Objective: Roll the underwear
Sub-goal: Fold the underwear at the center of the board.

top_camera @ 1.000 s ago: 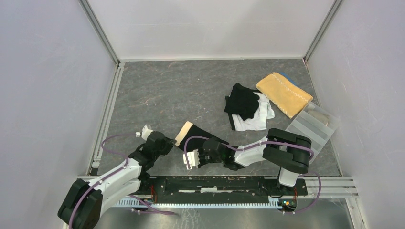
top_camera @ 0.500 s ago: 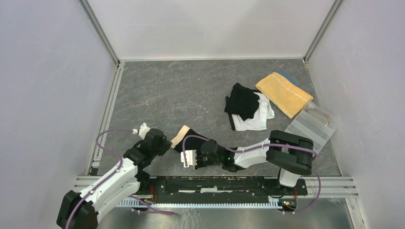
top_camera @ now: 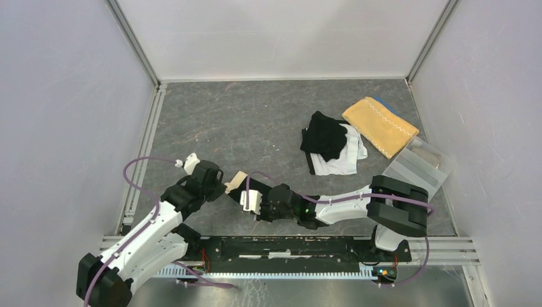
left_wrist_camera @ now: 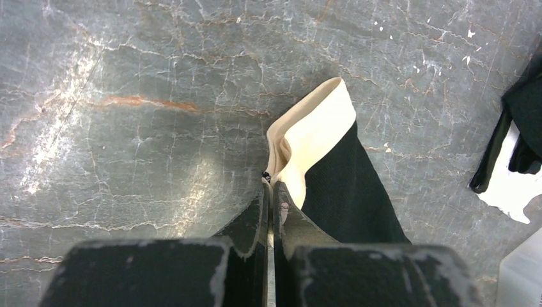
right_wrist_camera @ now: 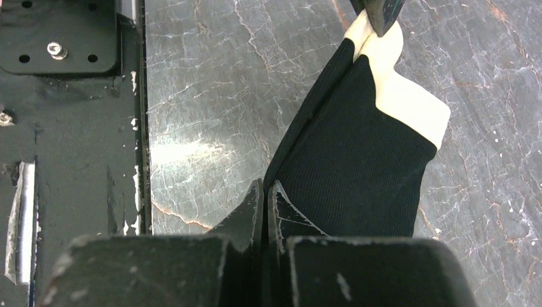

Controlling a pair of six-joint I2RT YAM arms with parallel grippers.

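Grey marbled stone covers the table, closed in by white walls. Close to my bases is the black underwear with its beige waistband, strung between my two tools. My left tool is clamped together on a fold of the waistband. My right tool is pinched tight on the black edge at the other end.

The cloth is thin, light and limp, and it creases wherever I pinch it. I judge it will keep no shape unless I hold it taut, and a roll may spring loose if I let go too soon. The edges and the thicker waistband look like the surest places to hold.

Farther back and to the right, well apart from this piece, sits a heap of black and white garments. A yellow towel lies just beyond it, and a clear divided tray stands by the right wall. Nothing stands between my tools and the piece.
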